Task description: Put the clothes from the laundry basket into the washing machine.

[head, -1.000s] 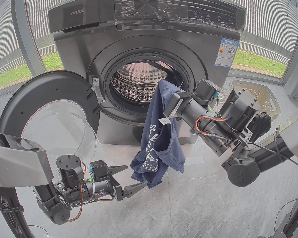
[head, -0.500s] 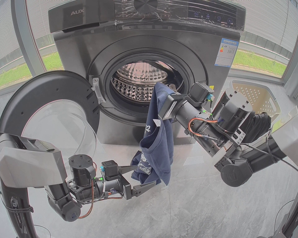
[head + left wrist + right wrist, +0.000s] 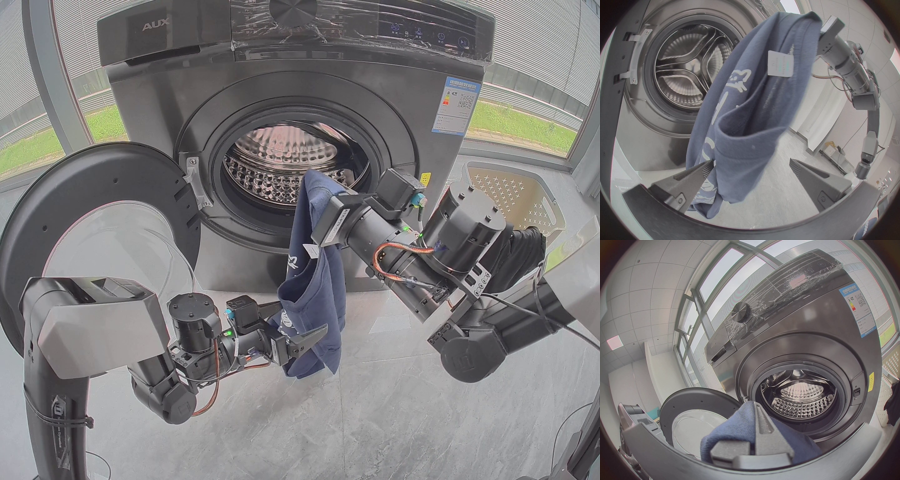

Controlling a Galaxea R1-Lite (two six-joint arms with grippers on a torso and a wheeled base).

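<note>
The right claw (image 3: 314, 182) was clamped on the top of the navy T-shirt (image 3: 315, 275), hanging it just in front of the washing machine (image 3: 156, 106) opening, probably so the dangling tail could be gathered first. The left claw (image 3: 304, 324), wide open and empty, had come in closer to the machine and now bracketed the shirt's hem.

Matt blue cloth shirt (image 3: 315, 275), glossy steel drum (image 3: 275, 165)
</note>
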